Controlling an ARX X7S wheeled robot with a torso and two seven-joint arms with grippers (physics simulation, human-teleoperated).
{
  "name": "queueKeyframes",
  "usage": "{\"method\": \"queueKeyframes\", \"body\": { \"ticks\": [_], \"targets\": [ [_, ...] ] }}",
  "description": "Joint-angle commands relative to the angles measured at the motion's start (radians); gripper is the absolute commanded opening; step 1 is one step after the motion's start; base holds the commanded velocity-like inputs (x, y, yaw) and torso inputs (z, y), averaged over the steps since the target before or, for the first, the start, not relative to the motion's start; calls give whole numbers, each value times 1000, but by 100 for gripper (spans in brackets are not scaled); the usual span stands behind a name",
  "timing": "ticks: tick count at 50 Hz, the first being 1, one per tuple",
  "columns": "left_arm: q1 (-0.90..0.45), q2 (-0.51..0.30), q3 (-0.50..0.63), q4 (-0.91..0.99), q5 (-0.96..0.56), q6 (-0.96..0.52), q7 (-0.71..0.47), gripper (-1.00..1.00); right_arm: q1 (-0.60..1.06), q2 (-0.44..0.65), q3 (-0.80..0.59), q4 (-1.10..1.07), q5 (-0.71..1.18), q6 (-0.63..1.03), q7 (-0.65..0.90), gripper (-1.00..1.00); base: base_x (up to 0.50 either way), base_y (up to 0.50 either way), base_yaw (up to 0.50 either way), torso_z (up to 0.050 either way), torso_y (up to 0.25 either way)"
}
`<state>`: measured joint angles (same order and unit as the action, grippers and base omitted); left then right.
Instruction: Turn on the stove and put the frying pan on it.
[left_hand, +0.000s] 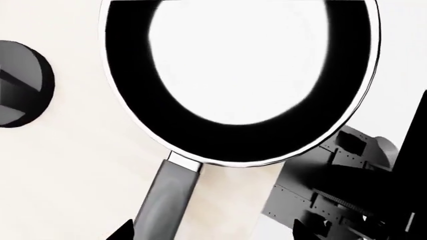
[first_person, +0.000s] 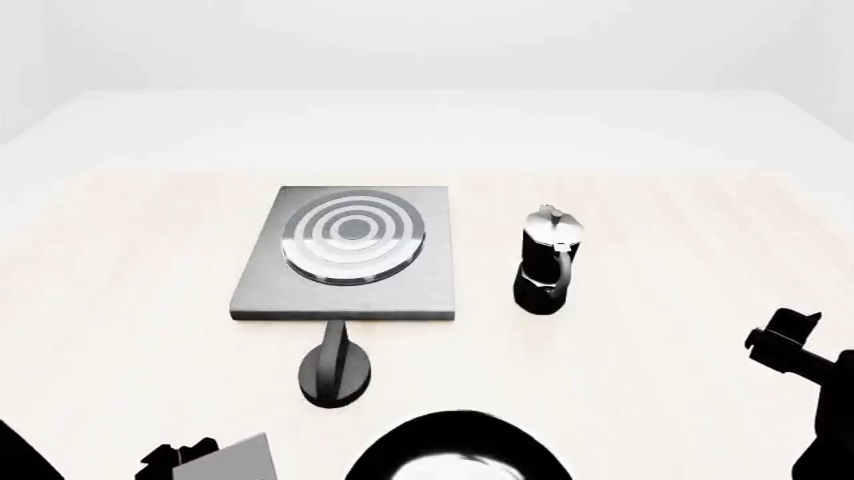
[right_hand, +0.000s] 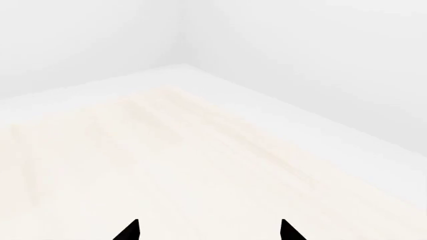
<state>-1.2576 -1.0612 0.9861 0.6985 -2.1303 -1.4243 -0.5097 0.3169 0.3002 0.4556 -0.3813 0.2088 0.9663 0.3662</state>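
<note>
The frying pan (left_hand: 133, 75), black with a glossy pale inside, fills the left wrist view. Its dark grey handle (left_hand: 167, 200) runs back between the tips of my left gripper (left_hand: 213, 232), close to one finger (left_hand: 123, 231). The jaws are wide open and do not touch it. In the head view only the pan's far part shows, at the bottom edge. The stove hotplate (first_person: 350, 255) lies further back, with its round black knob (first_person: 334, 372) in front of it. The knob also shows in the left wrist view (left_hand: 20, 85). My right gripper (right_hand: 208, 231) is open and empty over bare table.
A black-and-silver moka pot (first_person: 547, 262) stands upright to the right of the hotplate. My right arm (first_person: 794, 345) hangs at the table's right side. A dark robot part (left_hand: 340, 190) sits next to the pan. The pale wooden table (first_person: 667, 400) ends in white walls.
</note>
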Motion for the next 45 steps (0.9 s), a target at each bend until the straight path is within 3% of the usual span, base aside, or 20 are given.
{"method": "queueKeyframes", "body": {
  "ticks": [1, 6, 19, 35, 45],
  "targets": [
    [30, 0, 21, -14, 20, -3, 19, 100, -2, 1, -5, 1, 1, -2, 2, 100, 0, 0, 0, 0, 0],
    [36, -12, 36, -25, 27, -4, 8, 100, -3, 0, -7, 3, 1, -5, 4, 100, 0, 0, 0, 0, 0],
    [-38, -49, 134, -92, -39, -4, -151, 100, -3, 1, -9, 0, 4, -2, 7, 100, 0, 0, 0, 0, 0],
    [-51, -38, 145, -104, -25, -11, -146, 100, -1, 2, -17, 11, 5, -9, 11, 100, 0, 0, 0, 0, 0],
    [-1, -21, 103, -138, 113, -46, -24, 100, -5, 3, -15, 7, 9, -11, 12, 100, 0, 0, 0, 0, 0]
  ]
}}
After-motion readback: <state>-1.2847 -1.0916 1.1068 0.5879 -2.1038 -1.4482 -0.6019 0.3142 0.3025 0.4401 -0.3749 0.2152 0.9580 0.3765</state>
